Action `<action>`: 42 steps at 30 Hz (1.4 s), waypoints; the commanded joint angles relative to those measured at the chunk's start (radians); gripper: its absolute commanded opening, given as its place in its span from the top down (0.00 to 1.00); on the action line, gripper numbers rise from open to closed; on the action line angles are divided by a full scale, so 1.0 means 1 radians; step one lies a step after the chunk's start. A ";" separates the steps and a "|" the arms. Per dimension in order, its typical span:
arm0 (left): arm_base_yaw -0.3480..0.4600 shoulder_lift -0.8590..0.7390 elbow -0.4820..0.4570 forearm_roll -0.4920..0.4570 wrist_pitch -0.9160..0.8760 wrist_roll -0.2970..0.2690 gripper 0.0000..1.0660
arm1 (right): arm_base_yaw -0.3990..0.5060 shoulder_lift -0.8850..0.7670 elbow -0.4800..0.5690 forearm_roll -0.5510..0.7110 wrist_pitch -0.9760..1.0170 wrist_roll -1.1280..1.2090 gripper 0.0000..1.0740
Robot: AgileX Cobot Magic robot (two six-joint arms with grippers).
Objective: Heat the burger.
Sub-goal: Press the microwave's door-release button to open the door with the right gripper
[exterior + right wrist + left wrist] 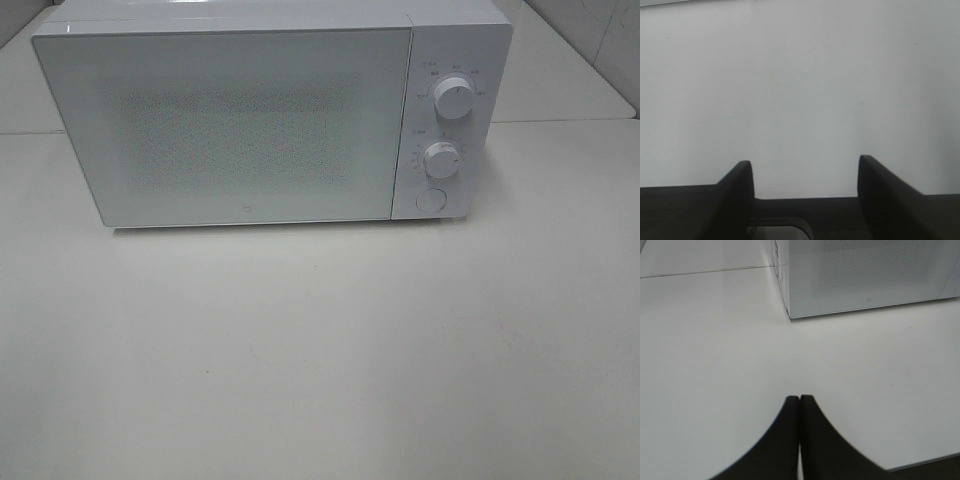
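1. Left hand [800, 399] shut tight, empty; right hand [804, 161] wide apart, empty.
2. Burger unseen; closed microwave [865, 275] sits ahead of the left hand.
3. Risk: a hard push on a dial [455, 100] could shove the microwave.

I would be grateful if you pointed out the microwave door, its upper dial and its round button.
microwave door [230, 125]: high view, glass middle.
upper dial [454, 100]: high view, knob face.
round button [431, 200]: high view, its centre.

1. White matte table [320, 350], evenly lit, with only faint shadows
2. A seam [565, 121] shows in it on either side of a white microwave [230, 125], door closed
3. Pale tiles [600, 40] at far right
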State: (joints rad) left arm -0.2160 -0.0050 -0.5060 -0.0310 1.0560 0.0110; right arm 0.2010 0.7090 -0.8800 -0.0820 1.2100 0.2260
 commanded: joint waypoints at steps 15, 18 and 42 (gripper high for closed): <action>-0.001 -0.005 0.002 -0.002 -0.015 0.002 1.00 | -0.005 -0.416 0.333 0.008 -0.079 -0.044 0.47; -0.001 -0.005 0.002 -0.002 -0.015 0.002 1.00 | -0.005 -0.506 0.340 0.018 -0.141 -0.045 0.47; -0.001 -0.005 0.002 -0.003 -0.015 0.002 1.00 | -0.005 -0.740 0.379 0.049 -0.210 -0.123 0.47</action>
State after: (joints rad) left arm -0.2160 -0.0050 -0.5060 -0.0310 1.0550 0.0110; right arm 0.2010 -0.0040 -0.5040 -0.0350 1.0110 0.1220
